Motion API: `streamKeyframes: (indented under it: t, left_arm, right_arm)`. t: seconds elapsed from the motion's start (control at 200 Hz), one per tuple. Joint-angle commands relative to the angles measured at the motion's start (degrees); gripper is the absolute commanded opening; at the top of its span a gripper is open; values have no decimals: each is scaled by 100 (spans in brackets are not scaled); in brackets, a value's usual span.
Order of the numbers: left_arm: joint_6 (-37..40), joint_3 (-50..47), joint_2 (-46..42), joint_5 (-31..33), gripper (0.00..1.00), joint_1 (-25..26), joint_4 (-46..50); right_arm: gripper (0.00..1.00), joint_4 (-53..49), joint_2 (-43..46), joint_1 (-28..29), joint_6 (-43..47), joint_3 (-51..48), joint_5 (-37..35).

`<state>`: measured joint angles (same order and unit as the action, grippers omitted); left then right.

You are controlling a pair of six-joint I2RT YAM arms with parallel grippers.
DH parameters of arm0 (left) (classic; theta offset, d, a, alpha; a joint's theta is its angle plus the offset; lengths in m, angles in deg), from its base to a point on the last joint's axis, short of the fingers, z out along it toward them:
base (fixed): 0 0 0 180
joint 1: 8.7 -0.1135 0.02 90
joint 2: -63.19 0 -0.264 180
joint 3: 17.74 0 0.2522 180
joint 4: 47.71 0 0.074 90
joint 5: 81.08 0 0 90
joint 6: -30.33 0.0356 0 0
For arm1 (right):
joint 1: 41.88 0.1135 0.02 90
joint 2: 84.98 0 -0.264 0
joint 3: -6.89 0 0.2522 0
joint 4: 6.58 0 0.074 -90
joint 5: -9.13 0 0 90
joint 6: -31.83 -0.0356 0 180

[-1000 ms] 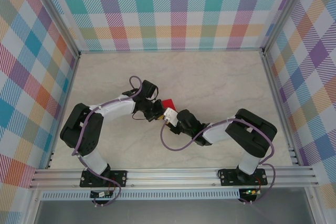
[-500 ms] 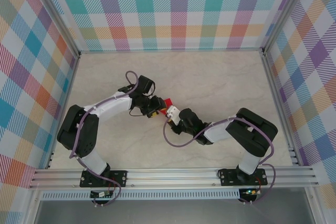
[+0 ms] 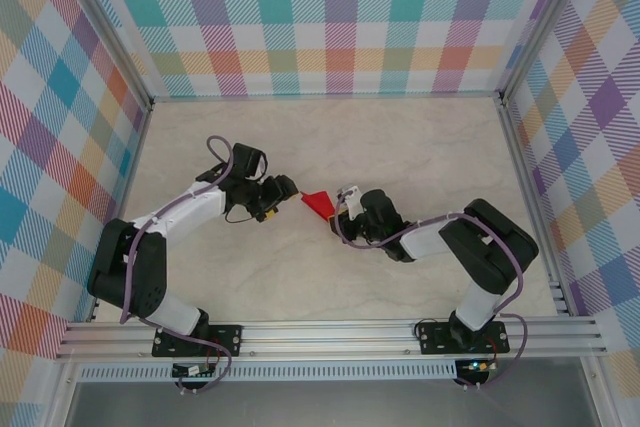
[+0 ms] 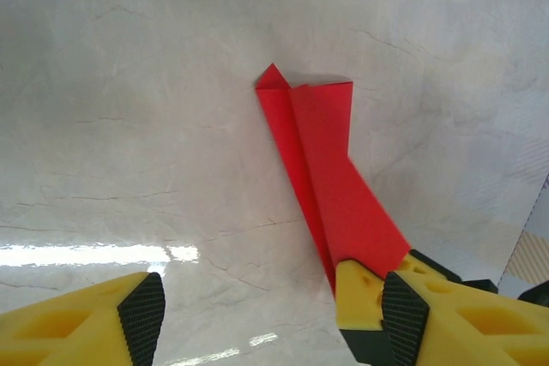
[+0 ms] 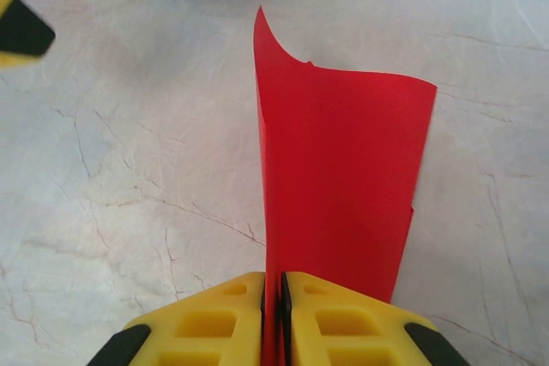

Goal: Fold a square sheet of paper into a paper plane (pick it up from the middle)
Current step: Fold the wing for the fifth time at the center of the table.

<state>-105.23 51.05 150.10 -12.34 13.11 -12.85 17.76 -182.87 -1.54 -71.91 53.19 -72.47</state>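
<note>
L gripper [image 3: 288, 190]: fingers apart, nothing held, just left of the folded red sheet [image 3: 318, 203]. Sheet is mid-table btwn both grippers, long axis diagonal, far-left to near-right. R gripper [image 3: 340, 209]: fingers together, clamped on sheet's right end. Next grab by L likely comes from the left. No brands or writing readable.

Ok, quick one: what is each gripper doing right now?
Left gripper: open, nothing between its fingers.
Right gripper: shut on the folded red paper.
</note>
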Motion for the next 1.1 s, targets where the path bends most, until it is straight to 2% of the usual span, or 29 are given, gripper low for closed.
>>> streamKeyframes:
  t: [0.0,0.29,0.685,0.77,1.095]
  left_arm:
    - [49,-279,-130,-293,73,7,-461]
    - [-38,-918,-375,-407,81,203,-1253]
    - [-84,-1117,-346,-375,81,499,-1570]
    - [-93,-1160,-337,-338,81,544,-1631]
    - [-153,-1185,-210,-339,81,641,-1818]
  right_arm:
    - [14,127,111,-146,-762,-70,670]
    - [15,79,173,-167,-1370,-189,1215]
    - [15,-154,582,-167,-1751,-336,1453]
    - [15,-521,515,-167,-1690,-216,1523]
    - [15,-812,123,-175,-2069,159,1577]
